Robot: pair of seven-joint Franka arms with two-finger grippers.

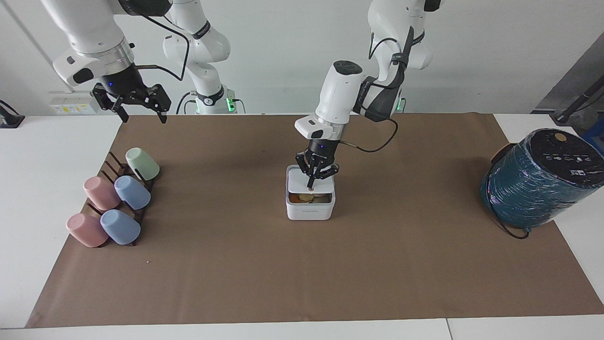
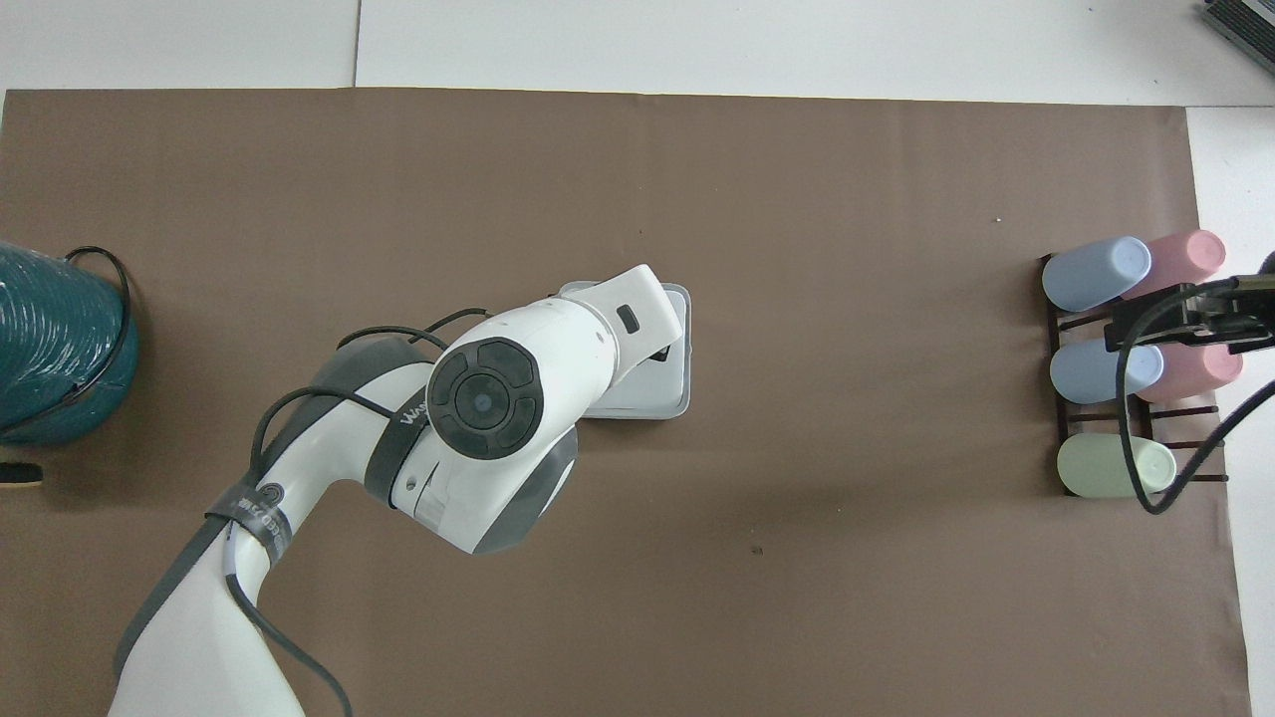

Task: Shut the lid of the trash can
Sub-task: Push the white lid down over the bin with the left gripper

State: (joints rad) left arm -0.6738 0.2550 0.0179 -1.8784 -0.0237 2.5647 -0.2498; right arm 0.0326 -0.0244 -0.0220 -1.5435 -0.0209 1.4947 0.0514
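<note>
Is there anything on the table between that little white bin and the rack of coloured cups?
No. In the facing view, only bare brown paper lies between the trash can and the cup rack; the overhead view shows the same.

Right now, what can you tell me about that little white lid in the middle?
The lid is a flat white square panel with rounded corners, plastic by its look, hinged on the trash can at the side nearer the robots. It slopes down, almost shut; scraps show through the gap. The left gripper presses on top of it.
</note>
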